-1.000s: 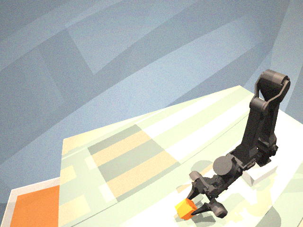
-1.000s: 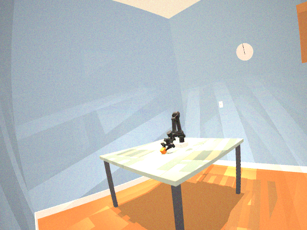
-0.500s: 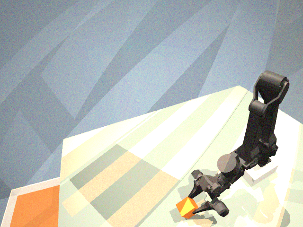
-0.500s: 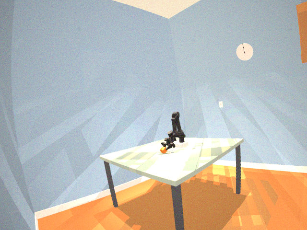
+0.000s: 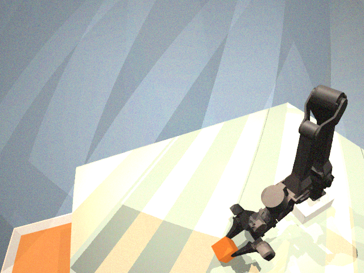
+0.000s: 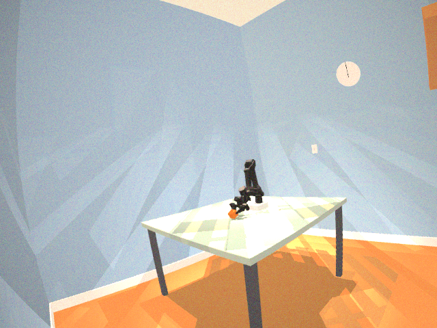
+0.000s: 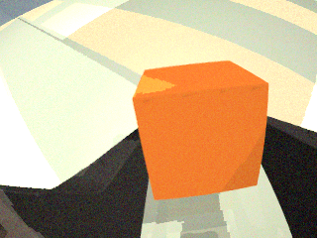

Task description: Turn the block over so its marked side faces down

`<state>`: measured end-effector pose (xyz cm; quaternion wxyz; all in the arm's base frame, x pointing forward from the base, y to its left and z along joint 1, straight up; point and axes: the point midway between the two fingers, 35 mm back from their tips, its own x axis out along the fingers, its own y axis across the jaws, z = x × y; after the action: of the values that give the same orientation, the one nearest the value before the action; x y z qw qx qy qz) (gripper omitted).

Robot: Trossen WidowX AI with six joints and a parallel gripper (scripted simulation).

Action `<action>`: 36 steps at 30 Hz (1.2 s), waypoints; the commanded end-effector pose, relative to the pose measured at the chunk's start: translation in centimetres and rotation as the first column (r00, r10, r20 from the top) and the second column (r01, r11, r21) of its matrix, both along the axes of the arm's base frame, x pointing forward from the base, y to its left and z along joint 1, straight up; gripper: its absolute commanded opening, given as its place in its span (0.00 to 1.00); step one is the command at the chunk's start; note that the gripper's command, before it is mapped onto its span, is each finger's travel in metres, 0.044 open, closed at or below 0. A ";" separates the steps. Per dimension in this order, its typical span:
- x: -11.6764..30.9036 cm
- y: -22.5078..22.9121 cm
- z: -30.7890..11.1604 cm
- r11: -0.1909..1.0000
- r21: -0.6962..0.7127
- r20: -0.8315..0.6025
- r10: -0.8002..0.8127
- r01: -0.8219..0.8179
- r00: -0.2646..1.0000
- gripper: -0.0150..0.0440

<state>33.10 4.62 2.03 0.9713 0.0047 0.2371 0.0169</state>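
An orange block is held between the two black fingertips of my gripper. The gripper is shut on it, with one finger on each side. In the top view the arm reaches down and forward at a slant, and the block looks tilted, low over the table. I cannot tell whether its lower edge touches the table. The faces I see are plain orange, one with a lighter patch of light; I can make out no mark on them. The other faces are hidden.
The arm's white base stands on the table behind the gripper. Strong stripes of light and shadow cross the table. The table's left edge is in view in the top view, with the orange floor beyond it.
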 end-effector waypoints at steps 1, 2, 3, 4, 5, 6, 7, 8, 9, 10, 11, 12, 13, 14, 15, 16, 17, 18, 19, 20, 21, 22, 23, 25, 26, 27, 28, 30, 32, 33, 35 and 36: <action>0.1 -0.1 0.1 1.000 -0.007 0.008 -0.003 0.003 1.000 0.70; 0.1 -0.1 0.1 1.000 -0.007 0.008 -0.003 0.003 1.000 0.74; 0.1 -0.1 0.1 1.000 -0.007 0.008 -0.003 0.003 1.000 0.79; 0.1 -0.1 0.1 1.000 -0.007 0.008 -0.003 0.003 1.000 0.83; 0.1 -0.1 0.1 1.000 -0.007 0.008 -0.003 0.003 1.000 0.88; 0.1 -0.1 0.1 1.000 -0.007 0.008 -0.003 0.003 1.000 0.92; 0.1 -0.1 0.1 1.000 -0.007 0.008 -0.003 0.003 1.000 0.97; 0.1 -0.1 0.1 1.000 -0.007 0.008 -0.003 0.003 1.000 1.00; 0.1 -0.1 0.1 1.000 -0.007 0.008 -0.003 0.003 1.000 1.00; 0.1 -0.1 0.1 1.000 -0.007 0.008 -0.003 0.003 1.000 1.00; 0.1 -0.1 0.1 1.000 -0.007 0.008 -0.003 0.003 1.000 1.00; 0.1 -0.1 0.1 1.000 -0.007 0.008 -0.003 0.003 1.000 1.00; 0.1 -0.1 0.1 1.000 -0.007 0.008 -0.003 0.003 1.000 1.00; 0.1 -0.1 0.1 1.000 -0.007 0.008 -0.003 0.003 1.000 1.00; 0.1 -0.1 0.1 1.000 -0.007 0.008 -0.003 0.003 1.000 1.00; 0.1 -0.1 0.1 1.000 -0.007 0.008 -0.003 0.003 1.000 1.00; 0.1 -0.1 0.1 1.000 -0.007 0.008 -0.003 0.003 1.000 1.00; 0.1 -0.1 0.1 1.000 -0.007 0.008 -0.003 0.003 1.000 1.00; 0.1 -0.1 0.1 1.000 -0.007 0.008 -0.003 0.003 1.000 1.00; 0.1 -0.1 0.1 1.000 -0.007 0.008 -0.003 0.003 1.000 1.00; 0.1 -0.1 0.1 1.000 -0.007 0.008 -0.003 0.003 1.000 1.00; 0.1 -0.1 0.1 1.000 -0.007 0.008 -0.003 0.003 1.000 1.00; 0.1 -0.1 0.1 1.000 -0.007 0.008 -0.003 0.003 1.000 1.00; 0.1 -0.1 0.1 1.000 -0.007 0.008 -0.003 0.003 1.000 1.00; 0.1 -0.1 0.1 1.000 -0.007 0.008 -0.003 0.003 1.000 1.00; 0.1 -0.1 0.1 1.000 -0.007 0.008 -0.003 0.003 1.000 1.00; 0.1 -0.1 0.1 1.000 -0.007 0.008 -0.003 0.003 1.000 1.00; 0.1 -0.1 0.1 1.000 -0.007 0.008 -0.003 0.003 1.000 1.00; 0.1 -0.1 0.1 1.000 -0.007 0.008 -0.003 0.003 1.000 1.00; 0.1 -0.1 0.1 1.000 -0.007 0.008 -0.003 0.003 1.000 1.00; 0.1 -0.1 0.1 1.000 -0.007 0.008 -0.003 0.003 1.000 1.00; 0.1 -0.1 0.1 1.000 -0.007 0.008 -0.003 0.003 1.000 1.00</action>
<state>33.15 4.62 2.13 0.9719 0.0050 0.2347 0.0166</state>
